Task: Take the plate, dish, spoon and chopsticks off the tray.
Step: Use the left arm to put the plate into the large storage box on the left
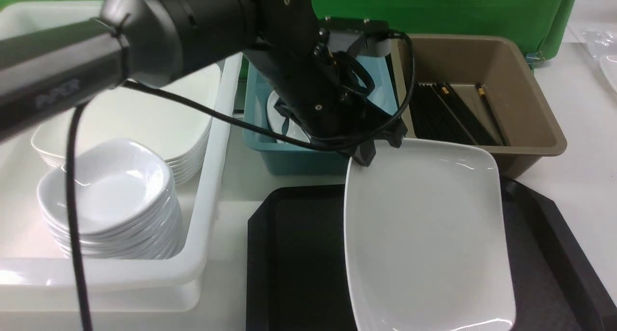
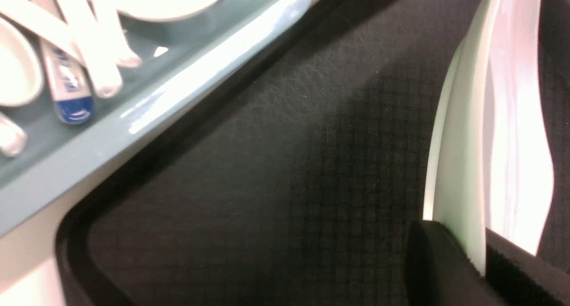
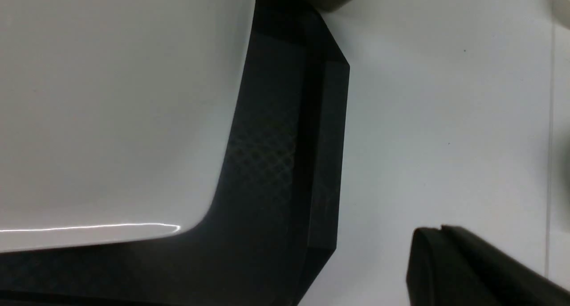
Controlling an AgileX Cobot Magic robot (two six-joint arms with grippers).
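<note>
**Right gripper** (image 3: 441,252): hanging over the bare white counter (image 3: 445,119) just beside the tray's right rim. Jaws together, carrying nothing.

**Tray** (image 1: 294,254): lying nearest the robot. No spoon, dish or chopsticks are showing on the part in view.

**Plate** (image 1: 424,234): sitting over the tray's right half. Whether it is clear of the surface cannot be told.

**Left gripper** (image 1: 365,156): reaching in from the left, jaws clamping the plate's rim at its far left corner. The wrist view is showing the white edge pinched between the two black pads (image 2: 427,261).

**Handling note:** a corner grip on a wide, glossy plate is likely giving poor leverage. It is probably best to raise it slowly, keep it from swinging, clear the tray's rim, then carry it left.

**White bin** (image 1: 212,210): standing left of the tray, holding small dishes (image 1: 111,196) in front of stacked plates (image 1: 164,114). Its wall and the dish stack are lying across the likely path.

**Teal bin** (image 1: 299,160): standing just beyond the tray, close to the gripped corner, holding spoons (image 2: 89,61).

**Cable** (image 1: 217,114): looping from the left arm across the teal bin.

**Brown bin** (image 1: 530,109): standing far right, holding chopsticks (image 1: 453,114).
</note>
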